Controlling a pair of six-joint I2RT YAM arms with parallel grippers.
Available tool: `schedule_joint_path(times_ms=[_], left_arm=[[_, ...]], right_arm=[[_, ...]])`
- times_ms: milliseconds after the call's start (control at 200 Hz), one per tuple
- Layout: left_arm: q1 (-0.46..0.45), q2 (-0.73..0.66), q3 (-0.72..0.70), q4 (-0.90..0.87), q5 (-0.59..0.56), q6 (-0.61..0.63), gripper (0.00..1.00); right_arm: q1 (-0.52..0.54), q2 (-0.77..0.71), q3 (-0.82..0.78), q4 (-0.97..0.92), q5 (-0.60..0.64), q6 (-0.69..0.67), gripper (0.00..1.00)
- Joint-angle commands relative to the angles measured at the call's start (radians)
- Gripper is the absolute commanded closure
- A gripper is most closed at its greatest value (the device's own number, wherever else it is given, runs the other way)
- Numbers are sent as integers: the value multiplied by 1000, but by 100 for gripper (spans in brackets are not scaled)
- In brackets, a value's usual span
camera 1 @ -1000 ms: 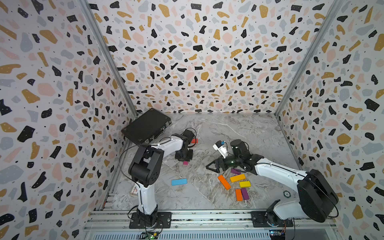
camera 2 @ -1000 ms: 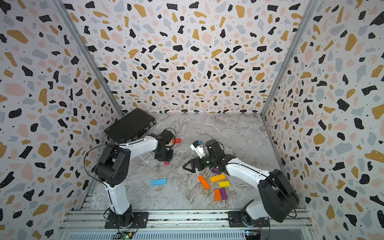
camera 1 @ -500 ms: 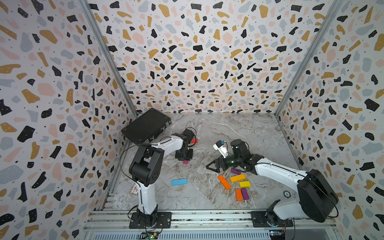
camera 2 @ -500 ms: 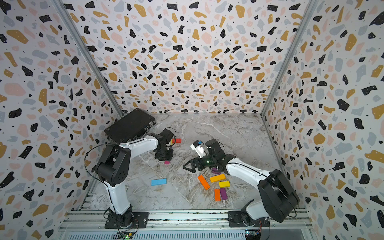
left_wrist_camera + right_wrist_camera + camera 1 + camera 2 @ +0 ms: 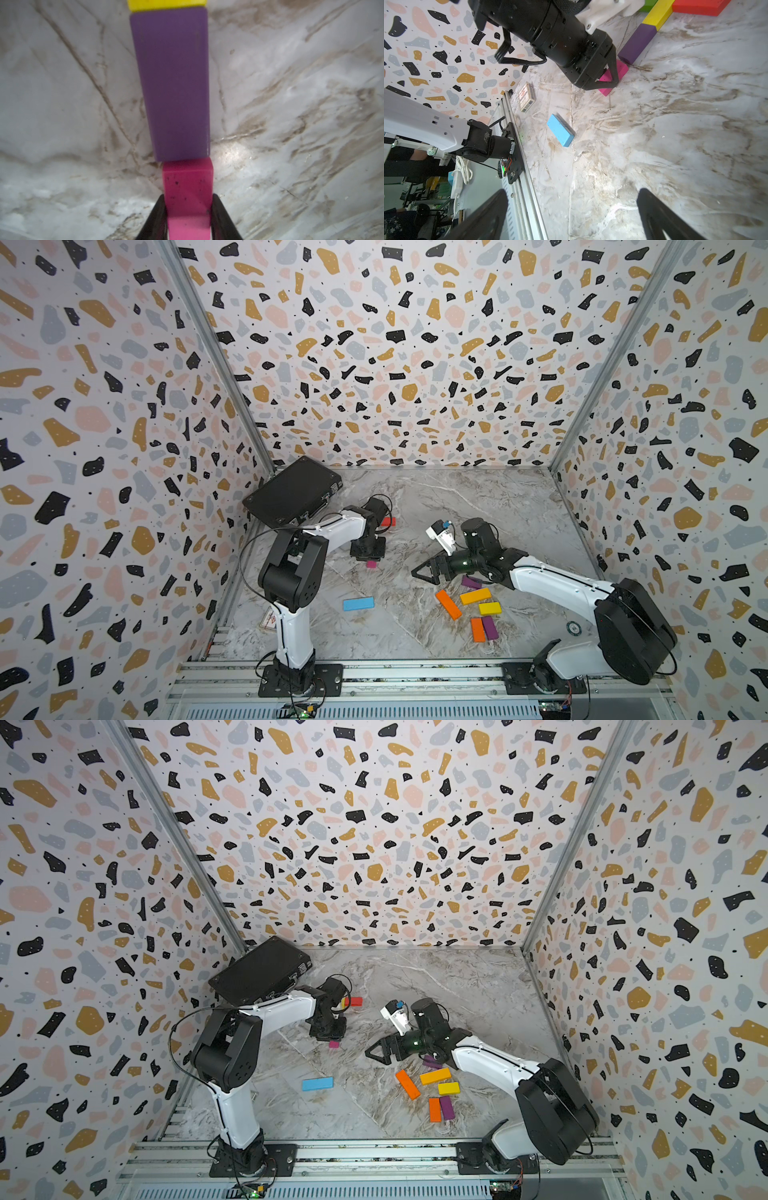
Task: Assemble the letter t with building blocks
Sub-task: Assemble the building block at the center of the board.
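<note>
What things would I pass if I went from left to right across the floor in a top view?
In a top view: black case → blue block → red block → slanted orange block → yellow block. I skipped the pink block, since it overlaps the blue one only in left-to-right position.

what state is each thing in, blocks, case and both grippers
long flat purple block, lying flat, end to end with the flat yellow block
small flat pink block, lying flat, end against the purple block, between the left jaws
flat light blue block, lying alone
scattered orange, yellow and purple blocks by the right arm, lying flat
black hard case, closed
left gripper, shut on the pink block
right gripper, jaws open, empty
</note>
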Motion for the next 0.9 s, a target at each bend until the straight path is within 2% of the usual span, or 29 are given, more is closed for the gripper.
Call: schedule_joint_path(times_ms=[0,721,896], left_arm=[[13,36,9,18,-8,-11,68],[17,48,20,16,-10,-14,65],[17,36,15,15,-17,-11,61]], right_arm=[[-4,-7,5,9,-11,2,0],[-5,-8,-8,25,-17,11,1],[-4,-9,-9,28,-18,13,1]])
